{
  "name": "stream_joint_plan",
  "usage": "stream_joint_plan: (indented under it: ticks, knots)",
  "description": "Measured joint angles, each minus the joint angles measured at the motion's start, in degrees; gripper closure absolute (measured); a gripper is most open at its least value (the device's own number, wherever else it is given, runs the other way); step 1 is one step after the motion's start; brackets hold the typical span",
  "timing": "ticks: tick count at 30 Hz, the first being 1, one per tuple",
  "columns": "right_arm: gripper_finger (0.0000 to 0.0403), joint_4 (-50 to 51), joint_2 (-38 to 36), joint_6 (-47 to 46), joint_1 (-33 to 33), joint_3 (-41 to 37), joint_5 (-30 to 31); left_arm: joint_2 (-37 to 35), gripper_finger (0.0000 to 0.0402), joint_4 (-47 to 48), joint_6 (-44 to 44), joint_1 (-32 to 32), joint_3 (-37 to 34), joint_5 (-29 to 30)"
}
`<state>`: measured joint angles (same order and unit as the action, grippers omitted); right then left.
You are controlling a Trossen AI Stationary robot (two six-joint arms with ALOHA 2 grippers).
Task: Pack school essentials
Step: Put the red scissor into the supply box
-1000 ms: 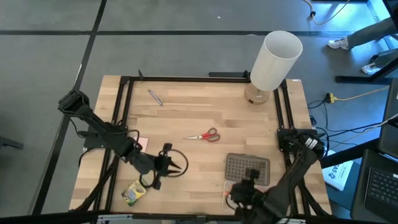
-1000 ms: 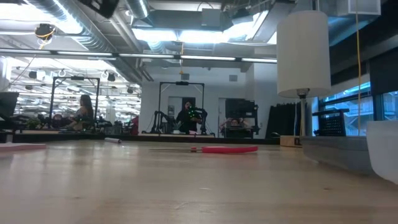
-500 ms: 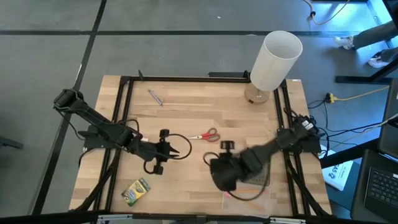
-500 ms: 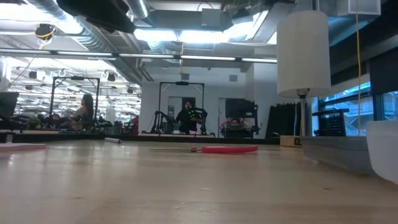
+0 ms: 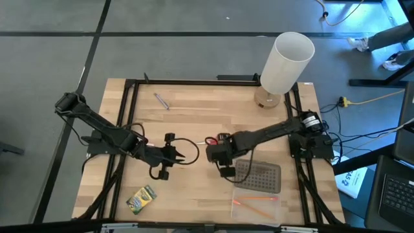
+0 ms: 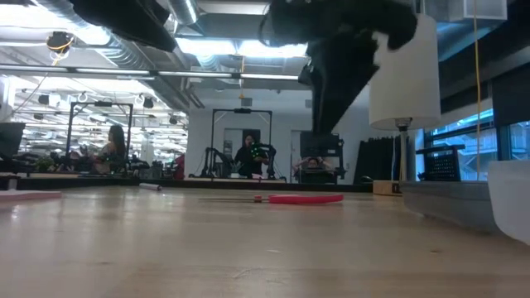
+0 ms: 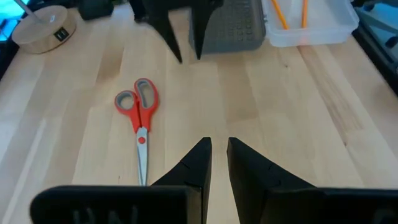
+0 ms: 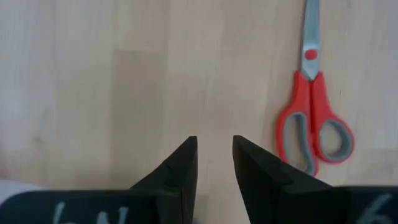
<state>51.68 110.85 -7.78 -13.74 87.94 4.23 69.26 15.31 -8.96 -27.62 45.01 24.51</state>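
Right arm has swung out from the table's 5 o'clock corner to the centre since a second ago; right gripper (image 5: 213, 152) now hangs above the wood just beside the red-handled scissors (image 5: 211, 140), which it partly covers from above. Right fingers (image 8: 180, 167) stand a narrow gap apart with nothing between them, bare table under them, scissors off to one side and not touched. Left gripper (image 5: 187, 155) has shifted slightly toward the centre from where it was, sits at about 8 o'clock of the scissors, its fingers (image 7: 199, 155) nearly together, holding nothing. Scissors haven't moved: flat on the table near the middle, blades closed. With the right arm gone from that corner, the clear box (image 5: 257, 200) at 5 o'clock is uncovered, two orange pencils (image 5: 253, 200) lying in it, the grey dotted lid (image 5: 259, 176) just beyond it on the centre side. Crayon box (image 5: 142, 199) unchanged at 7 o'clock, purple pen (image 5: 162, 101) unchanged at 11 o'clock, white lamp (image 5: 284, 65) at 1 o'clock. Low view: the right arm's dark bulk now hangs in from above, over the scissors.
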Motion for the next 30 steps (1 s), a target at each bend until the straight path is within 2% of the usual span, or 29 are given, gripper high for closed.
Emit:
stream_joint_plan:
  ticks: [2, 16, 21, 30]
  knots:
    - [0.0299, -2.5, 0.0, 1.1, 1.3, -1.1, -0.7, -0.1, 0.0354, 0.2, 0.0, 0.5, 0.0, 0.0]
    - [0.0298, -1.7, 0.2, -0.8, 7.8, -2.2, -1.0, -1.5, 0.0354, 6.6, 2.1, 5.5, 0.0, 0.0]
    - [0.0298, -1.7, 0.2, -1.0, 8.7, -2.2, -0.8, -4.0, 0.0354, 7.2, 4.9, 6.4, 0.0, -0.1]
    - [0.0298, -1.5, 0.9, -0.8, 9.1, -2.1, -0.9, -8.5, 0.0354, 11.3, 5.1, 6.5, 0.0, 0.0]
